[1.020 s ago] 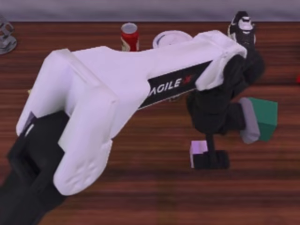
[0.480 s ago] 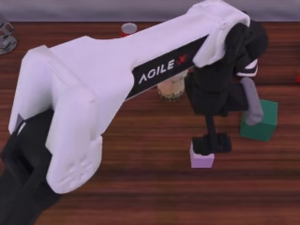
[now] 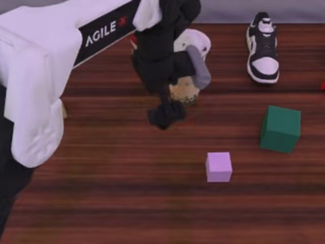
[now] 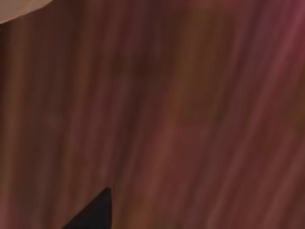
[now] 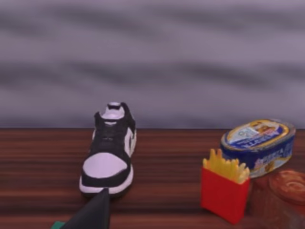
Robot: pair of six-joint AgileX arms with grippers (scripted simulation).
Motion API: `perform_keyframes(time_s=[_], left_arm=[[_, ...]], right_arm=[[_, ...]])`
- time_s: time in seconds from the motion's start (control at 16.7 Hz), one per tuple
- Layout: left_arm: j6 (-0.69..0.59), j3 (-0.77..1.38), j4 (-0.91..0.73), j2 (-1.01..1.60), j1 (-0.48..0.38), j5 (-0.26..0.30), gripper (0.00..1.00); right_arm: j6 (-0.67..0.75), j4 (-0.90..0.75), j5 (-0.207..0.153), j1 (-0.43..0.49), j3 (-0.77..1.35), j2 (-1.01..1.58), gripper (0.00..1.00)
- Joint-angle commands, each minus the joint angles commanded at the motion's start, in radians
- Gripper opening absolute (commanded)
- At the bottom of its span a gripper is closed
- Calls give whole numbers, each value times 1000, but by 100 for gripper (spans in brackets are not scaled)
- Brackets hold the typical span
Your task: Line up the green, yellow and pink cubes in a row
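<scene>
At the near middle of the wooden table (image 3: 127,203) sits the pink cube (image 3: 219,166), flat on the boards, nothing touching it. Landmark for everything else: that pink cube. The green cube (image 3: 280,128) is to its right and a bit farther back, well apart, slightly rotated against the plank lines. Left gripper (image 3: 165,114) hangs above the table to the left of the pink cube and farther back, clear of it — whether the jaws are spread or pressed together, cannot tell; it reads as one dark lump from above, and the left wrist view gives only wood grain, one dark fingertip (image 4: 93,212) and a pale beige edge at the top left corner. A beige speckled cup-like thing (image 3: 184,91) is partly hidden under the left arm (image 3: 45,66), farther back than the gripper; its white round lid (image 3: 197,41) is also partly covered. Black-and-white sneaker (image 3: 263,47) lies at the far edge, right of and well behind the pink cube. Yellow cube: not identifiable in any view. Right gripper is outside the top view — its wrist camera shows one dark fingertip (image 5: 93,214), the sneaker, a red fries carton (image 5: 224,191) and a blue tin (image 5: 258,142); its jaw state cannot be told.
</scene>
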Motion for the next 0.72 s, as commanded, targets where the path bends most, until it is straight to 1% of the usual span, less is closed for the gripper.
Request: perform_keyframes(time_s=[0.24, 0.36, 0.42, 0.54, 0.72], left_arm=[[58, -81, 29, -33, 298, -4, 100], [84, -115, 43, -49, 416, -6, 100], [95, -129, 50, -56, 459, -6, 100], [109, -148, 60, -69, 514, -7, 100], [113, -153, 63, -72, 526, -7, 100]], right_arm=[[0, 0, 0, 0, 0, 0, 100], [0, 0, 0, 0, 0, 0, 100], [0, 0, 0, 0, 0, 0, 100], [0, 0, 0, 0, 0, 0, 100], [0, 0, 0, 0, 0, 0, 100]])
